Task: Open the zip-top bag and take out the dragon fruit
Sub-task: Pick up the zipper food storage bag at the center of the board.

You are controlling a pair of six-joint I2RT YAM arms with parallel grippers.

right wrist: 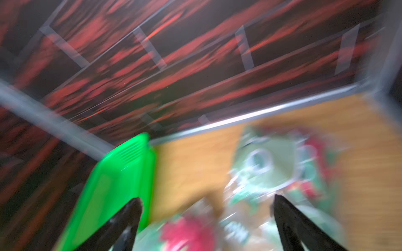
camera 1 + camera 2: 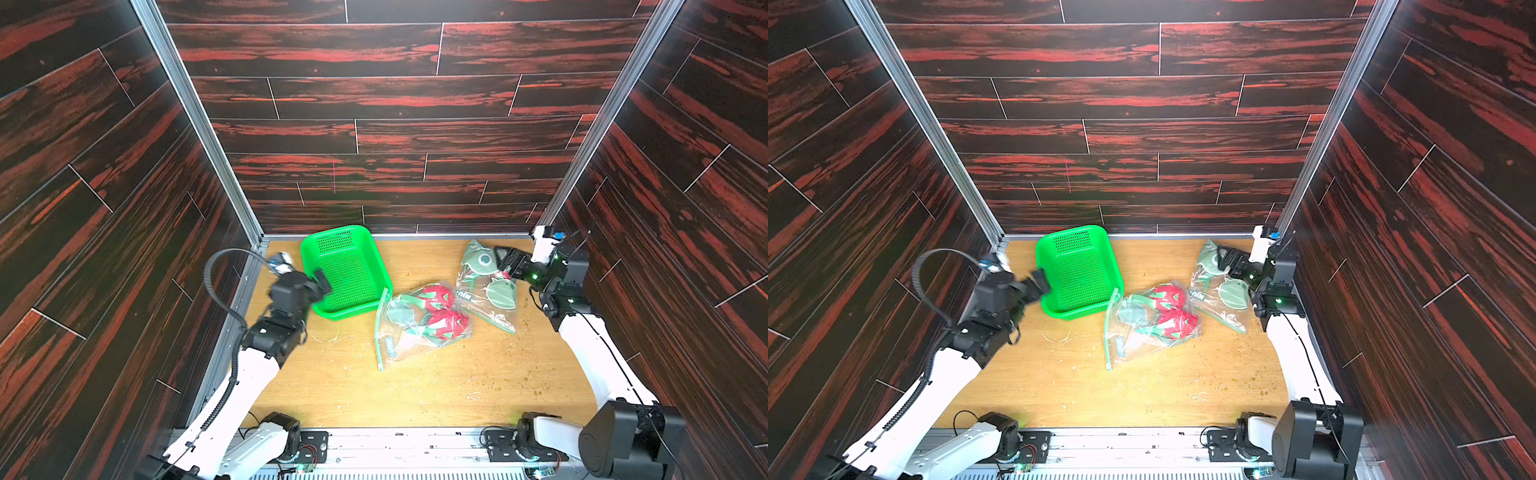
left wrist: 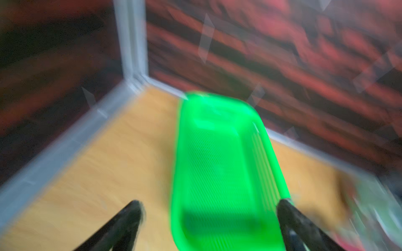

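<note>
"Looking down from overhead, where is the fruit I am after?"

"Your red-pink oval dragon fruit [image 2: 446, 323], with green pointed scales, lies inside a clear zip-top plastic bag [image 2: 415, 345] at the middle of the wooden tabletop [image 2: 415, 395], just beside the bright green perforated plastic basket [image 2: 336, 232]. A second clear plastic bag [image 2: 490, 291] lies to the right, holding pale green shapes and a trace of red, perhaps more fruit."

"And the claws?"

"Both stand released and empty: in the blurred wrist views each pair of black fingers [image 3: 130, 219] is spread wide with nothing between. Your left gripper [image 2: 322, 285] hangs over the basket's left rim. Your right gripper [image 2: 505, 259] hangs over the far end of the second bag; whether it touches the film I cannot tell."

"Which way does the middle bag lie?"

"Its green zip strip [image 2: 380, 332] runs from the basket's near corner toward the front edge, along the side facing your left arm, and the fruit sits to the right of that strip. From the left claw the zip lies rightward and nearer the front, past the basket; from the right claw the bag's body lies leftward and nearer the front. I judge the left arm better placed for the zip, though whether it is shut I cannot make out"
</note>
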